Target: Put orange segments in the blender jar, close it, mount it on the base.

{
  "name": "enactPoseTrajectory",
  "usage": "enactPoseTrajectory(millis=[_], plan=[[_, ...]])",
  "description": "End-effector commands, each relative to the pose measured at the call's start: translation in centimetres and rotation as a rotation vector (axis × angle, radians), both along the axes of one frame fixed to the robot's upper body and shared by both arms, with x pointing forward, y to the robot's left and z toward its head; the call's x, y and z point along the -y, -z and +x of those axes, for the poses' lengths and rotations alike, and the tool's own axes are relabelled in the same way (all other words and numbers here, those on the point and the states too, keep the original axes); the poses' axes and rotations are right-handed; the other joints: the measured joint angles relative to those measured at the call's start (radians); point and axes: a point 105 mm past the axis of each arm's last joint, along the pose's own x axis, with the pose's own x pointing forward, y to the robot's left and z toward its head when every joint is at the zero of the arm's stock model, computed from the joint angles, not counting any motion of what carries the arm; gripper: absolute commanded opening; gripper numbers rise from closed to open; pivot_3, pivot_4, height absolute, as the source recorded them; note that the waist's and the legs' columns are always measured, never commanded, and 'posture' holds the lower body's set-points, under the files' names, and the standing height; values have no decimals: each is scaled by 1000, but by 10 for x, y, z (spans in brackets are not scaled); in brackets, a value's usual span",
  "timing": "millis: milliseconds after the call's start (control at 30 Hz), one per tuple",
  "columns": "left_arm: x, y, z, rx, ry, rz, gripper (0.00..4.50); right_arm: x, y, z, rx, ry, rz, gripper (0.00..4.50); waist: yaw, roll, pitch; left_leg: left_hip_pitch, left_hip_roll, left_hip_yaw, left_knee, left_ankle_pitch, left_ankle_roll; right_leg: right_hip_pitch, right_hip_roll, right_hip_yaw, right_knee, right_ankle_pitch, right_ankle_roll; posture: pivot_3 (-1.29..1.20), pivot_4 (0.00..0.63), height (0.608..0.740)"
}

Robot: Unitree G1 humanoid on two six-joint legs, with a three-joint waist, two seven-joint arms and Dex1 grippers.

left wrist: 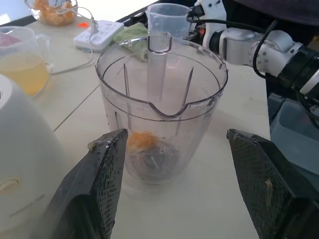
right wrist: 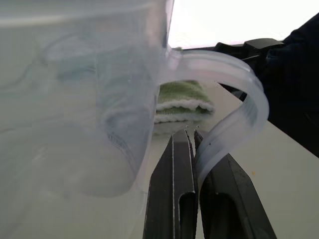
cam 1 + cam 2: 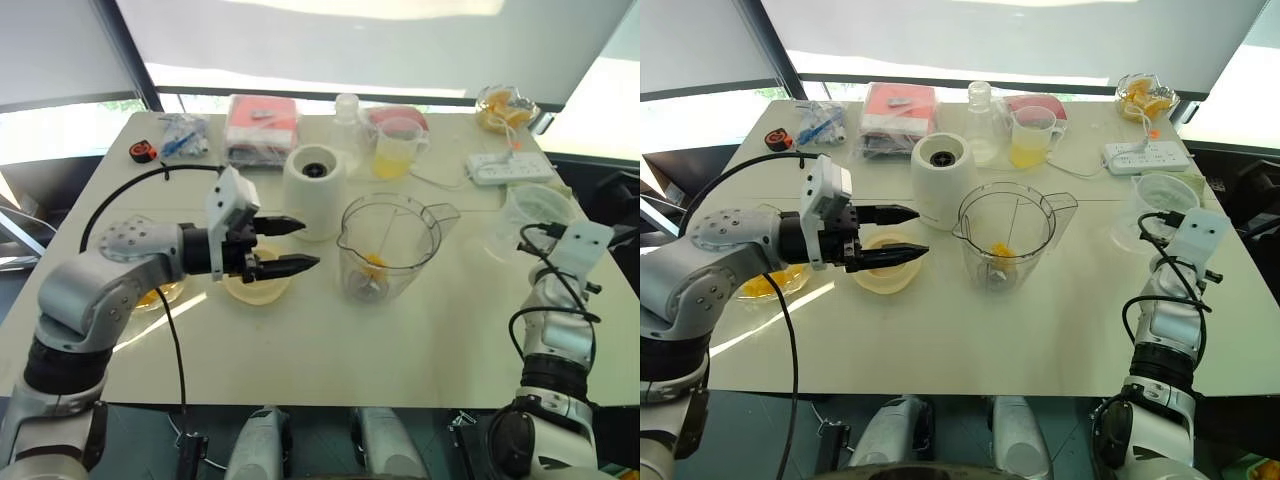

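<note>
Jar sitting on desk (one segment inside) | left hand hovering open beside it | right hand closed on cup handle

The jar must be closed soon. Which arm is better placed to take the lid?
Probably the left. The left gripper is open, right above the cream lid. The right gripper is shut on the measuring cup's handle.
</note>
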Motion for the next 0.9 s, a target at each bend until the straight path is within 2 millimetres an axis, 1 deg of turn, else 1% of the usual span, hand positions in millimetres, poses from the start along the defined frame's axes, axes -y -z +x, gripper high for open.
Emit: enactPoseTrajectory(millis=[33,300,433,467,500,533,567,600,733,900], plan=[[2,-11,-6,60,5,0,3305,3,-15,7,60,12,-74,72,0,0,0,0,0,0,0,0,0,0,0,0,0,0,0,0,150,740],[2,-12,-6,62,-6,0,3305,1,3,13,40,19,-57,72,-1,0,0,1,0,0,0,0,0,1,0,1,0,0,0,0,150,740],[0,-13,-6,61,-12,-2,3305,-1,13,10,16,26,-55,72,-3,0,0,1,0,0,0,0,0,1,0,1,0,0,0,0,150,740],[0,-13,-6,60,-13,-3,3305,-1,15,9,11,26,-55,653,-4,0,0,1,0,0,0,0,0,1,0,1,0,0,0,0,150,740],[0,-13,-6,58,-14,-5,3305,-1,17,7,8,25,-55,1001,-5,0,0,1,0,0,0,0,0,1,0,1,0,0,0,0,150,740],[0,-13,-6,55,-15,-7,3305,-1,19,6,6,24,-55,1448,-6,0,0,2,0,0,0,0,0,2,0,1,0,0,0,0,150,740],[0,-13,-6,53,-15,-7,3305,-1,19,6,8,24,-54,1942,-7,0,0,2,0,0,0,0,0,2,0,1,0,0,0,0,150,740],[0,-13,-6,52,-15,-7,3305,-1,20,5,10,23,-53,2557,-9,0,0,2,0,0,0,0,0,2,0,1,0,0,0,0,150,740],[0,-13,-6,48,-12,-11,3305,-1,21,4,-7,18,-61,4474,-21,0,0,3,0,0,0,0,0,3,0,2,0,0,0,0,150,740],[0,-13,-5,48,-10,-10,3305,-2,23,-2,-24,15,-75,4474,-21,-1,0,7,0,2,-2,0,0,4,2,5,0,0,0,0,150,740]])
